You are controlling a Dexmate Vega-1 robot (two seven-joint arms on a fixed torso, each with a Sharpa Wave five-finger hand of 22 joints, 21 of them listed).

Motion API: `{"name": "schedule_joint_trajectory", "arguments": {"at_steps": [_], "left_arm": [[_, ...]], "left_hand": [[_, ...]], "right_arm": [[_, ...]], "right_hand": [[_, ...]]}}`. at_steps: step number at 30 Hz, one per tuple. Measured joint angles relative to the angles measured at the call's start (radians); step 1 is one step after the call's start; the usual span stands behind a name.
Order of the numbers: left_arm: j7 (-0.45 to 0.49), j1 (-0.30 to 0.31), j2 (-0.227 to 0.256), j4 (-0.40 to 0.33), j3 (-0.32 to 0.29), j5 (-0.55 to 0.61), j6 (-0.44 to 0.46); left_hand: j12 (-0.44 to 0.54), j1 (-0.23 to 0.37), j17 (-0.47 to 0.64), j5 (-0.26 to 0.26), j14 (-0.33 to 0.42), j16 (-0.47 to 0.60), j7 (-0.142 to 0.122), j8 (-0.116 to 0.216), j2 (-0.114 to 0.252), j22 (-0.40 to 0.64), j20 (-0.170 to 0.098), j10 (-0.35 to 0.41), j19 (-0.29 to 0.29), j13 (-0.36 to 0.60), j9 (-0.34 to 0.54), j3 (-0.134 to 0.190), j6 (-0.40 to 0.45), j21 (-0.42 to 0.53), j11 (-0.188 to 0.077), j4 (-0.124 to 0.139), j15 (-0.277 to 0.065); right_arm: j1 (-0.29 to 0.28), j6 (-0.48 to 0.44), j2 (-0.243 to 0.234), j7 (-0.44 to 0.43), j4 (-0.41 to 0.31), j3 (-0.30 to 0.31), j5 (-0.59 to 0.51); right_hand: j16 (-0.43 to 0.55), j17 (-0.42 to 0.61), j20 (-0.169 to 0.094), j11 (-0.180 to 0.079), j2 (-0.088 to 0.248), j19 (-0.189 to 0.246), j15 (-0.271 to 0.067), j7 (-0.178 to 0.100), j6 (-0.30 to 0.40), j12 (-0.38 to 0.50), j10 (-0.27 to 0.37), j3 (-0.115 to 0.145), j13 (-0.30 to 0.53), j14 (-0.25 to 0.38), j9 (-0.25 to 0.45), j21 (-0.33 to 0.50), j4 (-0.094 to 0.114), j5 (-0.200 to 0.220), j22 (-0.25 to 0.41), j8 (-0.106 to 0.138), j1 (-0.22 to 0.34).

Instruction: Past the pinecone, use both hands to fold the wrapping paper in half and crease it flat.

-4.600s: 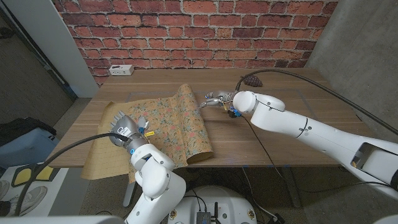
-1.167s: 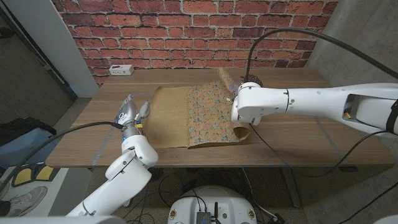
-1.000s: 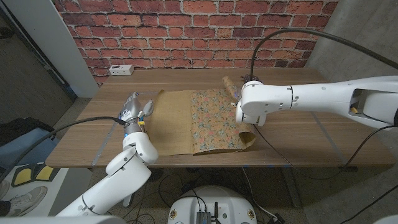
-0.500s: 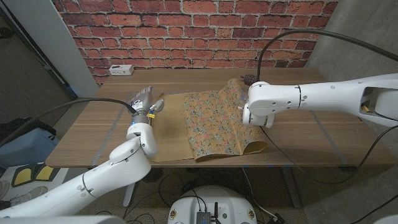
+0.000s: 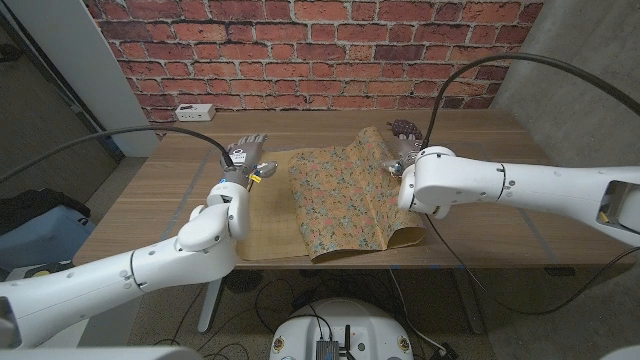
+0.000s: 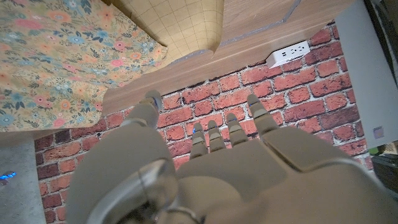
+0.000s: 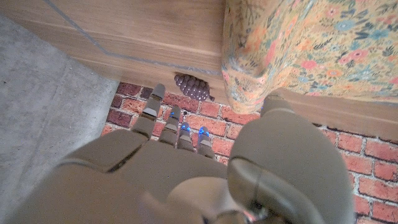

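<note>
On the wooden table (image 5: 480,215), the wrapping paper (image 5: 340,195) curls beside both spread, empty hands: left hand (image 5: 245,155), right hand (image 5: 405,152). Unpinned, it could be expected to spring open.

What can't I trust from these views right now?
- Head view: right hand mostly behind its own forearm; any contact with the paper can't be told.
- Head view: pinecone partly hidden by that hand.
- Left wrist view: left hand looks empty; its fingertips' gap to the paper is unclear.

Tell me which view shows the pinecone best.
The right wrist view: the pinecone shows whole beyond the right hand. The head view shows it small, at the table's far edge.
</note>
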Motion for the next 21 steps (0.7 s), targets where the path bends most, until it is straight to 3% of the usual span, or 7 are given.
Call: {"name": "schedule_joint_trajectory", "arguments": {"at_steps": [4, 5, 9, 11, 16, 21], "left_arm": [[-0.091, -0.011, 0.009, 0.000, 0.010, 0.061, -0.025], [-0.124, -0.026, 0.027, 0.000, 0.023, 0.083, -0.035], [-0.221, -0.032, 0.038, -0.001, 0.025, 0.147, -0.061], [-0.297, -0.034, 0.047, -0.001, 0.025, 0.200, -0.078], [-0.433, -0.029, 0.048, 0.003, 0.017, 0.308, -0.110], [-0.593, 0.000, 0.031, 0.024, -0.018, 0.456, -0.164]], "left_hand": [[0.000, 0.018, 0.001, -0.002, -0.007, 0.000, -0.019, 0.007, -0.018, 0.000, -0.006, -0.009, -0.005, -0.004, 0.000, 0.000, 0.019, -0.002, -0.009, 0.000, -0.008], [0.000, 0.023, 0.001, -0.002, -0.012, 0.000, -0.023, 0.007, -0.023, 0.000, -0.006, -0.011, -0.006, -0.005, 0.000, -0.003, 0.024, -0.002, -0.012, -0.003, -0.012], [0.000, 0.042, 0.001, -0.002, -0.023, 0.000, -0.044, 0.007, -0.042, 0.000, -0.011, -0.010, -0.010, -0.005, 0.000, -0.013, 0.023, -0.002, -0.021, -0.001, -0.024], [0.000, 0.057, 0.001, -0.002, -0.029, 0.000, -0.061, 0.007, -0.057, -0.004, -0.011, -0.013, -0.010, -0.005, 0.000, -0.021, 0.017, -0.002, -0.024, 0.002, -0.021], [0.000, 0.075, 0.001, 0.004, -0.046, 0.000, -0.085, 0.006, -0.105, -0.005, -0.016, -0.030, -0.016, -0.005, 0.000, -0.042, -0.007, -0.008, -0.027, 0.006, -0.020], [0.000, 0.090, 0.001, 0.018, -0.073, 0.000, -0.117, -0.002, -0.130, -0.005, -0.020, -0.057, -0.027, -0.005, 0.000, -0.057, -0.021, -0.012, -0.011, 0.015, -0.013]], "right_arm": [[-0.104, 0.000, 0.010, 0.000, -0.018, 0.102, -0.053], [-0.146, 0.000, 0.018, 0.000, -0.024, 0.141, -0.164], [-0.243, 0.008, 0.036, 0.001, -0.037, 0.228, -0.237], [-0.307, 0.034, 0.048, 0.014, -0.046, 0.286, -0.326], [-0.392, 0.071, 0.073, 0.042, -0.058, 0.363, -0.426], [-0.462, 0.117, 0.103, 0.088, -0.066, 0.424, -0.548]], "right_hand": [[0.013, -0.008, 0.000, -0.008, 0.024, 0.000, -0.007, -0.011, 0.042, 0.012, 0.047, -0.012, -0.003, 0.032, 0.000, -0.014, 0.025, 0.000, 0.000, 0.010, -0.066], [0.013, -0.009, 0.000, -0.012, 0.034, 0.000, -0.007, -0.012, 0.055, 0.012, 0.058, -0.013, -0.004, 0.038, 0.000, -0.014, 0.030, 0.000, 0.000, 0.012, -0.077], [0.017, -0.014, -0.002, -0.020, 0.064, 0.002, -0.007, -0.014, 0.097, 0.026, 0.102, -0.010, -0.005, 0.049, 0.000, -0.022, 0.038, 0.000, 0.000, 0.019, -0.117], [0.020, -0.018, -0.002, -0.018, 0.077, 0.010, -0.001, -0.013, 0.104, 0.026, 0.107, -0.013, -0.005, 0.057, 0.000, -0.022, 0.041, 0.000, 0.000, 0.019, -0.130], [0.020, -0.019, 0.000, -0.013, 0.083, 0.011, 0.002, -0.014, 0.104, 0.026, 0.112, -0.009, -0.005, 0.061, 0.000, -0.022, 0.045, 0.000, 0.000, 0.019, -0.136], [0.020, -0.024, 0.000, -0.013, 0.088, 0.011, 0.002, -0.014, 0.115, 0.026, 0.112, -0.009, -0.005, 0.061, 0.000, -0.030, 0.045, 0.000, 0.000, 0.019, -0.141]]}}
